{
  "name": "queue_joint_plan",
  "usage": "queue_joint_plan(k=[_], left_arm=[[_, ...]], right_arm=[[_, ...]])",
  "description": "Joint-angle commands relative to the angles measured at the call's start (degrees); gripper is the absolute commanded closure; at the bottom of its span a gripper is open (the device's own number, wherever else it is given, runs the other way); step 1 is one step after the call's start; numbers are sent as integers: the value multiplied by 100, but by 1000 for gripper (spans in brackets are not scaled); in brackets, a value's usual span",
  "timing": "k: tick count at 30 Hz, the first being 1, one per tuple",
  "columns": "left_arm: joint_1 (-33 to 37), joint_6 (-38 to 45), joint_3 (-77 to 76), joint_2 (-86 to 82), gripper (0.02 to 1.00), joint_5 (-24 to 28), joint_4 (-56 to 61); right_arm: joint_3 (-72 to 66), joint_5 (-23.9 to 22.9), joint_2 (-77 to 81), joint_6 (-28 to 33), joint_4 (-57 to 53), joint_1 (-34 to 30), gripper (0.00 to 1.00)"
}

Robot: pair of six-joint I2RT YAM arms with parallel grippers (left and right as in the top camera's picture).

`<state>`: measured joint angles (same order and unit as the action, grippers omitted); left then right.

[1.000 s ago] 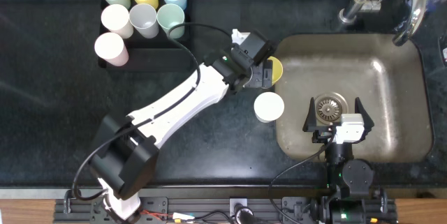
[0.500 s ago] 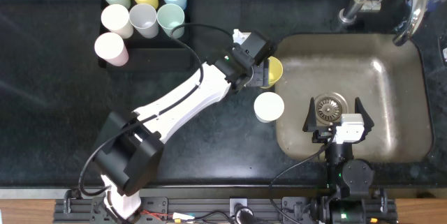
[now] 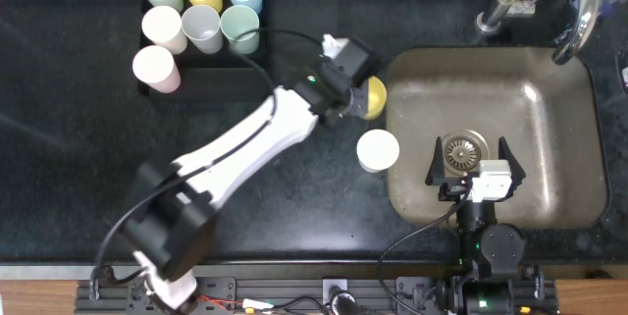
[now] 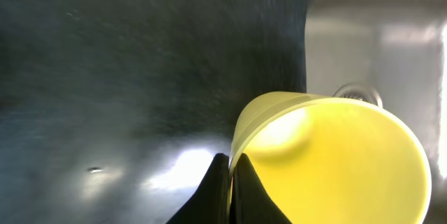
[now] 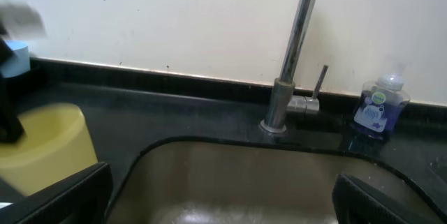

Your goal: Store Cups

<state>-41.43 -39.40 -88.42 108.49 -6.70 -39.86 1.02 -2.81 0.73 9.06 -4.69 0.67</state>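
- Yellow cup [image 4: 335, 161]: plain, empty inside, rim clamped by left gripper [image 4: 229, 172].
- Right gripper [image 3: 471, 158]: fingers apart, over sink [image 3: 549, 207].
- Black rack [image 3: 211, 60]: seven upright cups.

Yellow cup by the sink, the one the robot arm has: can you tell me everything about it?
The yellow cup looks like smooth, plain plastic, with a wide round mouth and no handle. It looks empty inside. The left gripper pinches its wall at the rim and holds it tilted over the countertop, right at the left edge of the sink. Nothing else touches it.
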Motion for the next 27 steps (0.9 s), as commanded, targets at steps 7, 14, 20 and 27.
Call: queue_joint_plan(k=[7, 14, 20, 27], left_arm=[[2437, -1491, 378, -2376, 982, -354, -1794], [3132, -3353, 800, -1971, 982, -315, -1950], [3132, -4256, 800, -1523, 982, -415, -2079], [3132, -4492, 636, -1373, 982, -584, -2100]], right_arm=[[-76, 44, -52, -4, 35, -33, 3], [-76, 44, -52, -4, 35, -33, 3], [-76, 44, -52, -4, 35, -33, 3], [-76, 44, -52, -7, 35, -33, 3]])
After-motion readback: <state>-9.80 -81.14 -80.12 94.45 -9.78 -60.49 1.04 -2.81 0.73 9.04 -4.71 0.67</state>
